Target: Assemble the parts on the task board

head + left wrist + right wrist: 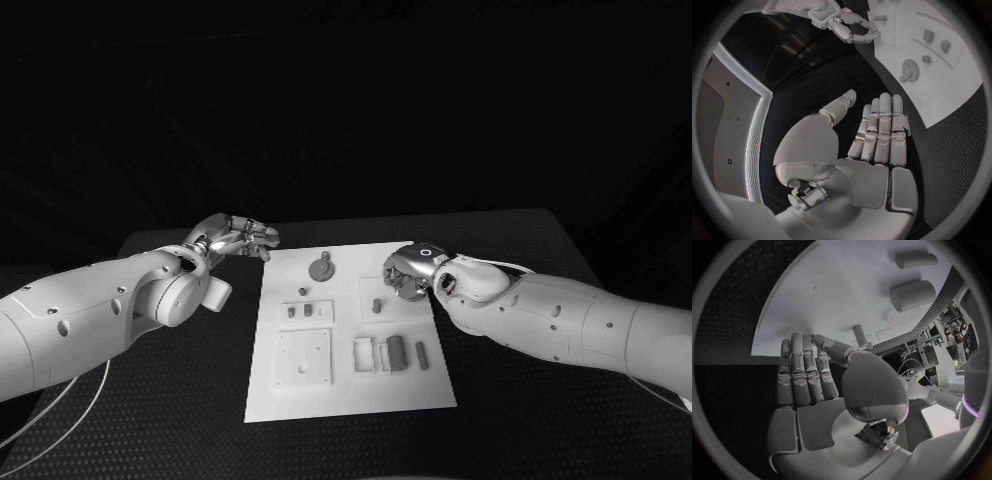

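The white task board (346,395) lies in the middle of the table. On it are a round grey part with a tab (323,267), small parts in a square recess (300,311), a square plate (304,358) and upright grey parts (395,350). My left hand (238,238) hovers beside the board's far left corner; in the left wrist view its fingers (879,130) are straight and hold nothing. My right hand (408,272) is over the board's far right part. Its fingers (801,370) lie flat, and the thumb reaches beside a small upright peg (859,334); I cannot tell whether they touch.
Black dotted table (173,420) surrounds the board on all sides. Two stubby cylinders (912,294) lie on the board nearer to me than my right hand. In the left wrist view my right hand (845,22) is over the board (954,95) past the round part (909,70).
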Robot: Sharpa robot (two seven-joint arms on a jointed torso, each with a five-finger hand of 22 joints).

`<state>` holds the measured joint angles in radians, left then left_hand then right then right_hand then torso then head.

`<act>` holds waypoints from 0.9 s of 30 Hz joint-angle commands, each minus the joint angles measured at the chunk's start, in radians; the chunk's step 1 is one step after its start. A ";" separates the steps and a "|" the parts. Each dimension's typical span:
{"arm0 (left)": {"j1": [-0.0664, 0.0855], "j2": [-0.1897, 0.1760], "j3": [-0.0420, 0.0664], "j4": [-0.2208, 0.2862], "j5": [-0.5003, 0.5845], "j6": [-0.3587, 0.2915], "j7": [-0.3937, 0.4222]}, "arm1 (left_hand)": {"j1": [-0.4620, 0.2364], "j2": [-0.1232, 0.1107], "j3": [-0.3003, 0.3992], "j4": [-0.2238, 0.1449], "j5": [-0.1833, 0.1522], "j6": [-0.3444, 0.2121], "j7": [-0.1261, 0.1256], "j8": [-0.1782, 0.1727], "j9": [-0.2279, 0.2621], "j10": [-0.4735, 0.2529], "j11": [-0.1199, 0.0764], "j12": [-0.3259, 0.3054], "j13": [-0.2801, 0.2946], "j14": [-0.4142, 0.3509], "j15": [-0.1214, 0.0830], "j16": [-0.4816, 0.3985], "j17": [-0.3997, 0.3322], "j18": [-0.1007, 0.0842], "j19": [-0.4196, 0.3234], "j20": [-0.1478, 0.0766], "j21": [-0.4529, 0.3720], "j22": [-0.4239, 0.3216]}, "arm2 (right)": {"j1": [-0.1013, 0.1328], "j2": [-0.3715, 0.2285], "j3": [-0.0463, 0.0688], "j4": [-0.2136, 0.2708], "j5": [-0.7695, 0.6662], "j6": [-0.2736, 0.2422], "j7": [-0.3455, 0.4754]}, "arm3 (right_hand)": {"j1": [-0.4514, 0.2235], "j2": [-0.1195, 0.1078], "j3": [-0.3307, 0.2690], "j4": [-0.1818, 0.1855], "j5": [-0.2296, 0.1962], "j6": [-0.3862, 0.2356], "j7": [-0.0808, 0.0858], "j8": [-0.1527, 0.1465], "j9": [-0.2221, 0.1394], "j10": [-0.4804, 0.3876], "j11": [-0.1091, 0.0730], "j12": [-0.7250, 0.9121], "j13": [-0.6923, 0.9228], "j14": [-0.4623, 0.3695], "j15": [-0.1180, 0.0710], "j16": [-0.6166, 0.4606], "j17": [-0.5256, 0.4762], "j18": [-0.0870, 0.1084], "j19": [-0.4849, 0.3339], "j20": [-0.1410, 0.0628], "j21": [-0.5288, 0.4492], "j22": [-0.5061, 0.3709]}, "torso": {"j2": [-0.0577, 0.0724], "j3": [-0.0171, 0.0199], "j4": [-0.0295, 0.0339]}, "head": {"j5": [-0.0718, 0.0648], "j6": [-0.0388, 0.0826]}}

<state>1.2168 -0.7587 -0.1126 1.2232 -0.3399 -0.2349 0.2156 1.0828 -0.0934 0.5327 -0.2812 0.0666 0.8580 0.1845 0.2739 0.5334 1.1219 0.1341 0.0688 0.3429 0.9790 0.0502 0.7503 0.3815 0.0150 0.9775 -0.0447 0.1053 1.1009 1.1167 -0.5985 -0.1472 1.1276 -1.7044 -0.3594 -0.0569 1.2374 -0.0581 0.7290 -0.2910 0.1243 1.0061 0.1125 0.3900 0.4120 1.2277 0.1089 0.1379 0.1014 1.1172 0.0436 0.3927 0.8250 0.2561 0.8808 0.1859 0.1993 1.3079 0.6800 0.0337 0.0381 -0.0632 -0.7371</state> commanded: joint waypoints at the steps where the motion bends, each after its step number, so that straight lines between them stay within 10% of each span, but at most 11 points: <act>1: 0.001 0.003 0.001 0.001 0.009 0.005 0.004 | -0.006 0.001 -0.007 -0.001 0.003 -0.007 0.000 0.002 -0.001 -0.007 0.002 -0.001 -0.002 0.007 0.002 -0.006 0.002 0.004 0.009 -0.001 -0.005 -0.002 | 0.001 0.001 0.000 0.000 0.009 0.053 0.013 | -0.001 -0.006 0.002 0.002 -0.001 0.006 0.004 -0.001 -0.001 0.001 0.000 -0.001 -0.001 0.002 0.003 -0.001 0.001 0.005 0.004 0.004 0.000 0.017 | 0.000 0.0000 -0.0004 | 0.000 -0.001; 6: 0.001 0.000 0.001 0.002 0.009 0.006 0.002 | -0.007 0.001 -0.007 -0.001 0.003 -0.009 0.001 0.002 -0.002 -0.008 0.002 -0.001 -0.002 0.008 0.002 -0.007 0.003 0.004 0.009 -0.001 -0.006 -0.002 | 0.005 0.004 0.000 -0.015 0.045 0.078 0.025 | -0.011 -0.014 0.002 0.001 -0.002 -0.017 0.014 -0.017 -0.004 -0.023 0.012 -0.020 -0.006 -0.034 0.019 -0.025 -0.003 -0.001 -0.031 0.011 -0.023 0.017 | 0.000 0.0001 -0.0012 | 0.001 -0.003; 11: 0.001 0.000 0.001 0.002 0.009 0.007 0.002 | -0.007 0.001 -0.008 -0.001 0.003 -0.010 0.001 0.002 -0.002 -0.009 0.002 -0.001 -0.002 0.008 0.002 -0.007 0.004 0.003 0.009 -0.001 -0.006 -0.003 | 0.005 0.005 0.000 -0.019 0.053 0.067 0.026 | -0.022 -0.083 -0.013 0.009 -0.002 -0.079 0.042 -0.051 -0.017 -0.112 0.056 -0.070 -0.030 -0.105 0.058 -0.070 -0.019 -0.020 -0.095 0.022 -0.060 0.021 | 0.000 0.0001 -0.0006 | 0.001 -0.003; 27: 0.001 0.000 0.001 0.000 0.009 0.010 0.001 | -0.007 0.001 -0.008 -0.001 0.003 -0.010 0.001 0.003 -0.002 -0.009 0.003 -0.001 -0.003 0.008 0.002 -0.009 0.006 0.003 0.010 -0.001 -0.007 -0.003 | 0.005 0.006 -0.001 -0.014 0.037 0.059 0.020 | -0.001 -0.122 -0.025 0.040 -0.003 -0.075 0.041 -0.047 -0.026 -0.138 0.058 -0.044 -0.014 -0.162 0.081 -0.087 -0.018 -0.038 -0.147 0.023 -0.063 0.027 | 0.000 0.0002 -0.0005 | 0.000 -0.004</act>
<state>1.2168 -0.7601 -0.1126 1.2224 -0.3380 -0.2336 0.2117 1.0828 -0.0934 0.5299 -0.2841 0.0665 0.8544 0.1881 0.2739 0.5326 1.1186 0.1374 0.0688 0.3411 0.9790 0.0502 0.7464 0.3859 0.0150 0.9812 -0.0483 0.1014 1.0993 1.1248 -0.5926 -0.1460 1.1125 -1.6604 -0.3206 -0.0396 1.2269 -0.1792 0.7057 -0.2543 0.1241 0.9265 0.1531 0.3407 0.3857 1.0836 0.1678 0.0899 0.0841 0.9569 0.1279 0.3048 0.8045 0.2248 0.7358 0.2092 0.1312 1.3075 0.6800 0.0337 0.0375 -0.0625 -0.7401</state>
